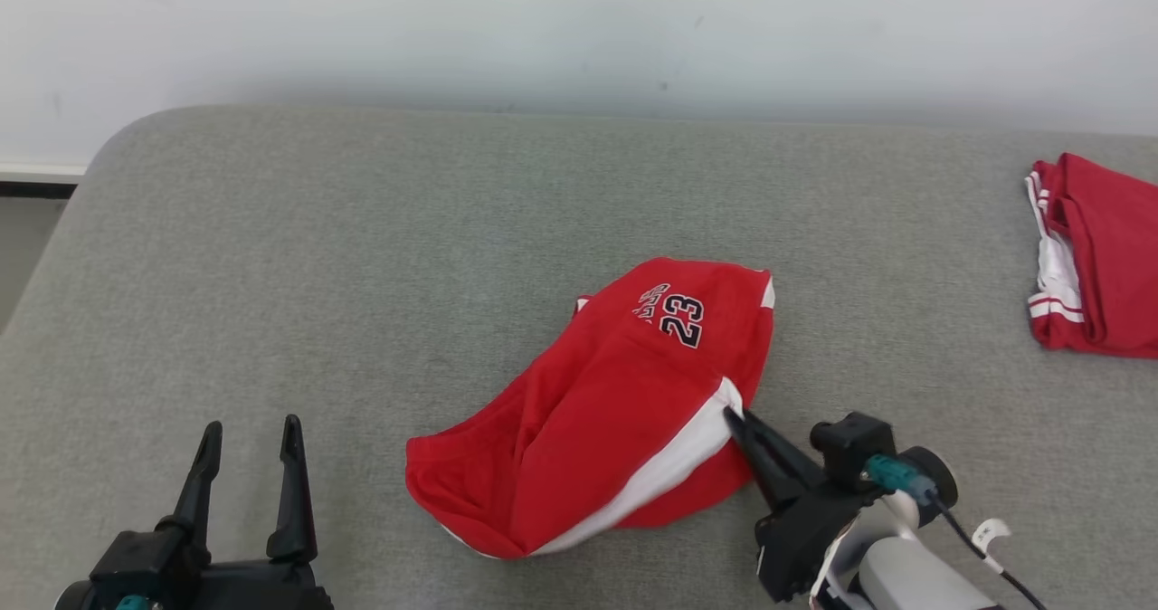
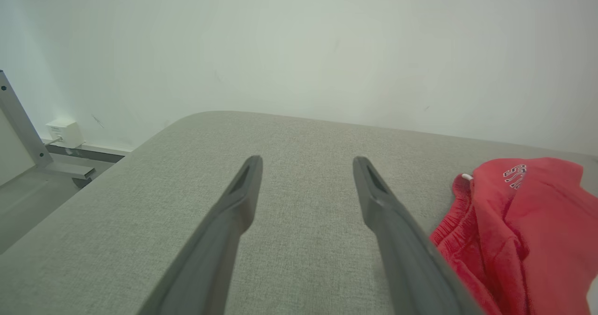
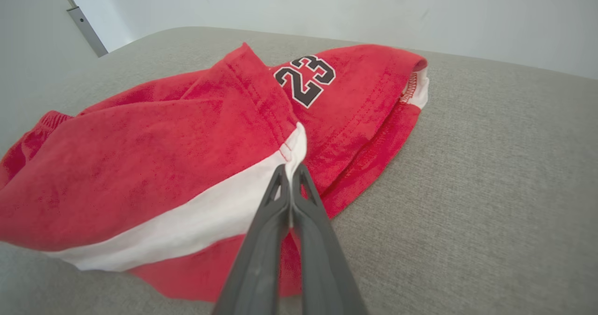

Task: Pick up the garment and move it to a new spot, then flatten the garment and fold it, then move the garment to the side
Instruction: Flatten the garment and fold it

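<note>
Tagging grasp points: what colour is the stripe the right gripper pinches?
White: the stripe on the red shorts; right wrist view shows it best.

2 red garments [image 1: 597, 411] [image 1: 1099, 257], 2 grippers [image 1: 251, 438] [image 1: 735, 418] and 1 grey surface [image 1: 362, 257] show.

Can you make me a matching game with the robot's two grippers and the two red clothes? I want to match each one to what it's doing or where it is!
Things:
1. left gripper
2. right gripper
3. shorts with 23
4. other red garment

Places and states:
A. lying at the far right of the grey surface
B. open, holding nothing
C. crumpled in the middle
D. pinched shut on the shorts

Pairs: 1-B, 2-D, 3-C, 4-A.
</note>
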